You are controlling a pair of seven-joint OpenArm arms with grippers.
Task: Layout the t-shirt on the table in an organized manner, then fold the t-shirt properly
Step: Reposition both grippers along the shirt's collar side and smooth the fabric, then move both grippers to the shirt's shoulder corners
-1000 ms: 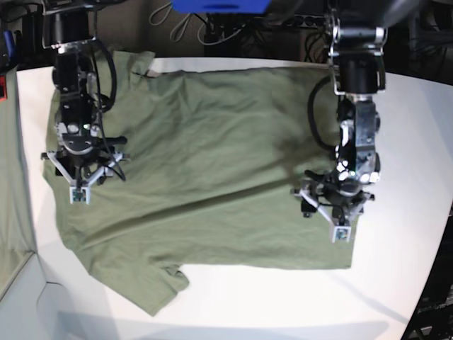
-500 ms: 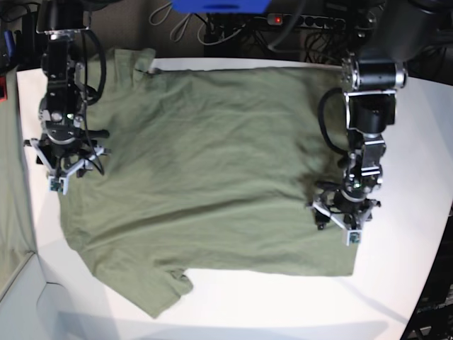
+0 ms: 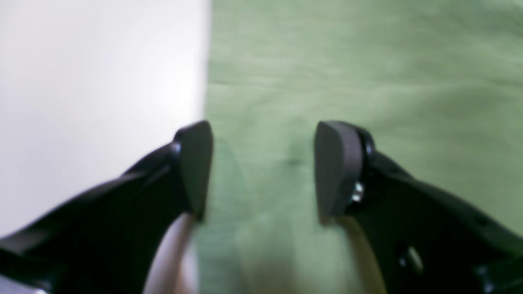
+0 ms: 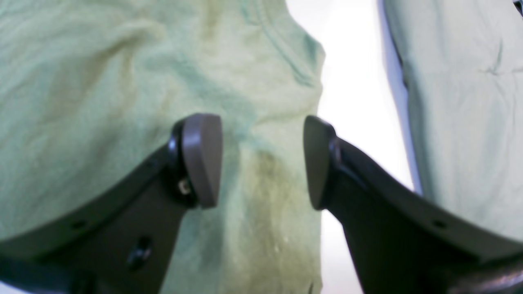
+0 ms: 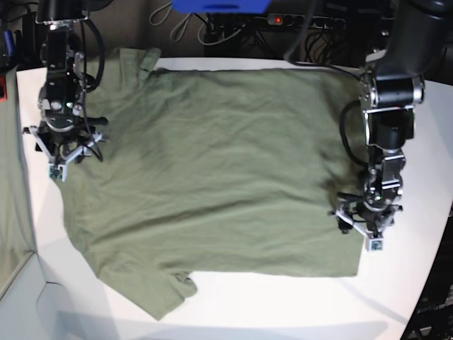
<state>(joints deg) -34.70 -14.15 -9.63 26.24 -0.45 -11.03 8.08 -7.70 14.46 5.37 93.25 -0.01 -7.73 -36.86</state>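
The olive-green t-shirt (image 5: pixel 212 163) lies spread flat on the white table (image 5: pixel 269 297), with its hem toward the base view's right and one sleeve (image 5: pixel 156 290) at the lower left. My left gripper (image 5: pixel 373 237) hovers open over the hem corner. In its wrist view the gripper (image 3: pixel 263 167) stands over the t-shirt (image 3: pixel 367 73), one finger (image 3: pixel 196 163) on the line between cloth and table (image 3: pixel 102 81). My right gripper (image 5: pixel 58 164) is open at the shirt's left edge. In the right wrist view that gripper (image 4: pixel 263 161) straddles a ridge of t-shirt (image 4: pixel 122 81) cloth, empty.
Another green cloth (image 5: pixel 10 177) lies beyond a white gap at the far left and shows in the right wrist view as cloth (image 4: pixel 461 102). Cables and a blue object (image 5: pixel 219 6) sit behind the table. The table's curved edge runs close to the right arm.
Both arms moved outward: the one on the base view's right went right and down to the hem corner, the other went left and up. The shirt lies wider and smoother.
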